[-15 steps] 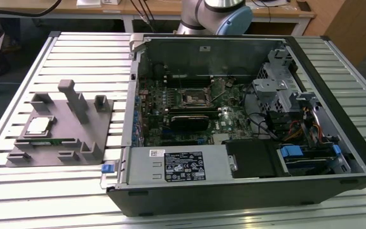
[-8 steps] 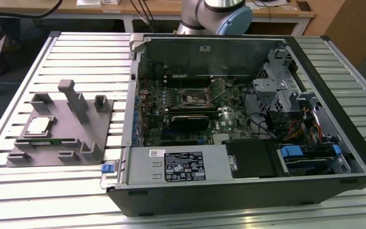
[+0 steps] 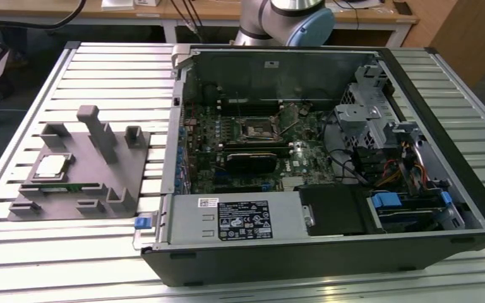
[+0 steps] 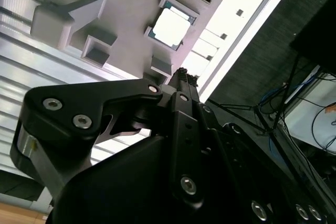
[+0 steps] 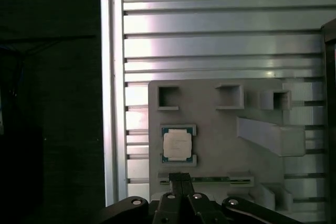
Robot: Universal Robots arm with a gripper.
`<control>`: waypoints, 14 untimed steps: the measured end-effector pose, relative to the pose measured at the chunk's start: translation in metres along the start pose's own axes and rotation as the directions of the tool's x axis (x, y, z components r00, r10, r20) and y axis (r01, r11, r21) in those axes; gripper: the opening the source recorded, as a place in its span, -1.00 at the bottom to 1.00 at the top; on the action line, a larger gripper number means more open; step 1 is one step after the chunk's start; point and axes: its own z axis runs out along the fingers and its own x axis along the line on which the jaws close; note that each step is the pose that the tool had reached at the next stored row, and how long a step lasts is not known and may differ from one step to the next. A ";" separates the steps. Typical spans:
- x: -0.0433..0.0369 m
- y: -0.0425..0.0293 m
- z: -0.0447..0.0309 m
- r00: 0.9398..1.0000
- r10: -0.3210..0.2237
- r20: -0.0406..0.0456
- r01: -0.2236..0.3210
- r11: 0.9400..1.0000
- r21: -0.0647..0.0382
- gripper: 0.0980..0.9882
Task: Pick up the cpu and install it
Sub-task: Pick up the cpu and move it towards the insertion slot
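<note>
A: Nearest the lens in both wrist views?
B: Black pincer (image 5: 181, 177) (image 4: 182, 73), tips pressed together, pinching nothing.

A: Just past the tips?
B: Grey tray (image 5: 220, 135) (image 4: 131, 3), moulded with pockets and raised blocks.

A: And the chip (image 5: 177, 145) (image 4: 170, 26)?
B: Flat in a square pocket of that tray, pale silver top up. Near the tips, not touched by them.

A: Beyond the tray?
B: Slatted metal table (image 5: 220, 35), pale and shiny.

A: Now the exterior view, front to back?
B: Low in the frame, the dark wall of an open computer case (image 3: 310, 268), lying on its side across the centre and right. Behind the wall, a labelled metal box (image 3: 234, 218). Deeper in, around mid-frame, a green board (image 3: 305, 158) with a square socket (image 3: 255, 130).

A: Chip there too?
B: At the exterior view's left, mid-height (image 3: 50, 166), on the tray (image 3: 57, 203), well apart from the socket.

A: Farthest back?
B: Arm base (image 3: 285, 19) at the upper edge, behind the case.
</note>
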 end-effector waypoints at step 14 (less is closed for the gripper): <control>-0.0001 -0.0002 0.0108 1.000 0.000 -0.005 0.000 1.000 0.017 -0.98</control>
